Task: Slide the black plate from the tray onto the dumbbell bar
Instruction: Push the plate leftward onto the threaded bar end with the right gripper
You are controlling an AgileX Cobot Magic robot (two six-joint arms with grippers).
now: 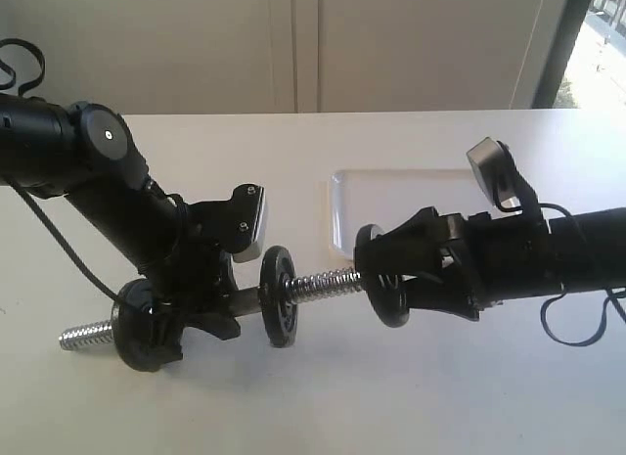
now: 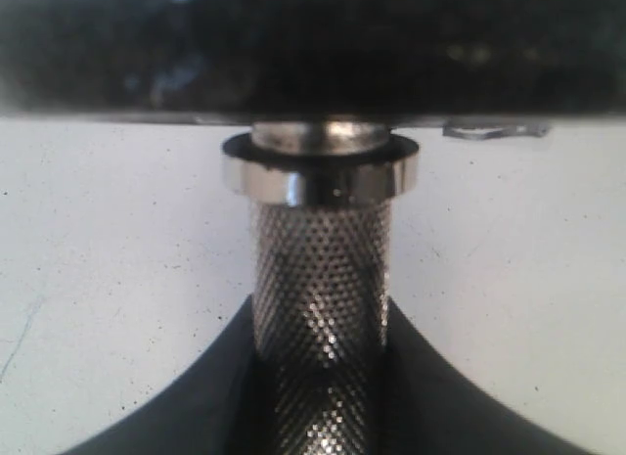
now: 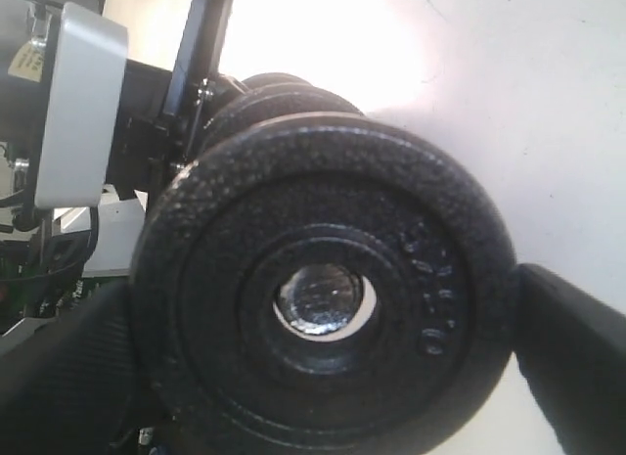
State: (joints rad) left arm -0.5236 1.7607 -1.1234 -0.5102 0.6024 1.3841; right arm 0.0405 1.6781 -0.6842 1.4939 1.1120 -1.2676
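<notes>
The right gripper (image 1: 399, 267) pinches the plate (image 1: 388, 304) by its rim, upright, with its hole at the right threaded tip of the bar (image 1: 328, 282), which the left gripper (image 1: 208, 310) clamps at its knurled middle, the tray (image 1: 391, 186) lying just behind.

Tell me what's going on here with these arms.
The left end effector clamps the dumbbell bar by its knurled middle. The right end effector grips the black plate, lined up at the bar's threaded end; the bar tip shows through its hole. Two other plates already sit on the bar. The tray lies behind.
</notes>
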